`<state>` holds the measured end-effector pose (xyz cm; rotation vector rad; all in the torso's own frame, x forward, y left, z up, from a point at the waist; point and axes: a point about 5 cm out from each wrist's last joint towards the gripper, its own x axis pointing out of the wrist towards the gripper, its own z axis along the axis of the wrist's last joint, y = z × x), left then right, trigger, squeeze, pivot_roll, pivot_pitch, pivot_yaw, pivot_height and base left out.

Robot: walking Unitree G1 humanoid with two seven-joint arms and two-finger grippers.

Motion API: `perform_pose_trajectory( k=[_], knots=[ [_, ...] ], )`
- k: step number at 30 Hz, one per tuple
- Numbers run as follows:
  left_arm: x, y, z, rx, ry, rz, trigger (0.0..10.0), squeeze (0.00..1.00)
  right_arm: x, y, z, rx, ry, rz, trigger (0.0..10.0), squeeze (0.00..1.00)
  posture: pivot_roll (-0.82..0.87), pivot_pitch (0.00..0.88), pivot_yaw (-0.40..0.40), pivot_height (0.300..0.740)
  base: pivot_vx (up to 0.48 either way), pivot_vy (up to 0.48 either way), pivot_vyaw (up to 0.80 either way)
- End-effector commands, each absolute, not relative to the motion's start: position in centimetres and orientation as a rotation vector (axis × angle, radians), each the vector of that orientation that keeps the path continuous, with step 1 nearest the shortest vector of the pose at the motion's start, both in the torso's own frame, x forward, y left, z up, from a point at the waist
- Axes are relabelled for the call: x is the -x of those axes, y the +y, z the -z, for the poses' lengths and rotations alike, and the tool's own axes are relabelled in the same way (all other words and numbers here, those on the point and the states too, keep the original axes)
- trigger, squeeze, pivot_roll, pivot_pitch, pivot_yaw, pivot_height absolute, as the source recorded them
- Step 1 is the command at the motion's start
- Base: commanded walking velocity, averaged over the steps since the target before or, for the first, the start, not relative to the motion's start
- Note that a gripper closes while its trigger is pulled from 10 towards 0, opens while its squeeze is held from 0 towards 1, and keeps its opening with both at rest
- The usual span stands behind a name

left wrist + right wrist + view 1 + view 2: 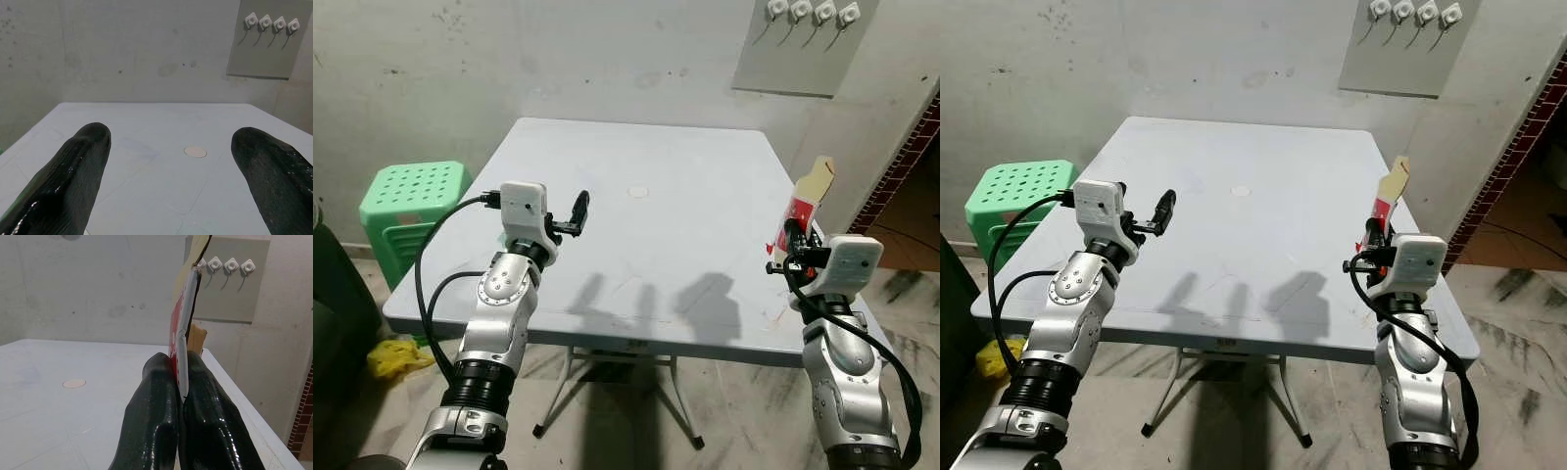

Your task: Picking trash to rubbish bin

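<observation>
A flattened red, white and tan cardboard carton (808,199) stands upright over the table's right edge, pinched by my right gripper (792,238), which is shut on its lower end. In the right wrist view the carton (184,318) rises from between the two black fingers (156,421). My left gripper (579,211) hovers over the left part of the grey table (636,245), open, with nothing between its fingers (73,176).
A green plastic stool (411,201) stands left of the table. A yellow rag (396,357) lies on the floor under the table's left corner, beside a dark object (328,294). A wall plate with hooks (803,39) hangs behind. Brick edging (901,157) at right.
</observation>
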<state>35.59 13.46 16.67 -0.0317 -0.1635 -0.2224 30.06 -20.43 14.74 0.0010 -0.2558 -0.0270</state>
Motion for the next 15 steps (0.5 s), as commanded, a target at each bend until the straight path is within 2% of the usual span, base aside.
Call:
perform_pose_trajectory(
  k=[1,15],
  knots=[
    [-35.66,13.4,-17.1,0.01,-0.181,0.227,10.0,0.0,-30.29,-20.7,-15.42,-0.002,-0.276,0.038,10.0,0.0,-0.06,0.0,-0.027,0.74,0.0,0.0,0.0],
    [-35.66,12.96,-17.01,0.026,-0.182,0.246,10.0,0.0,-30.2,-20.86,-15.22,0.006,-0.264,0.039,10.0,0.0,-0.07,0.0,-0.025,0.74,0.0,0.0,0.0]
  ],
)
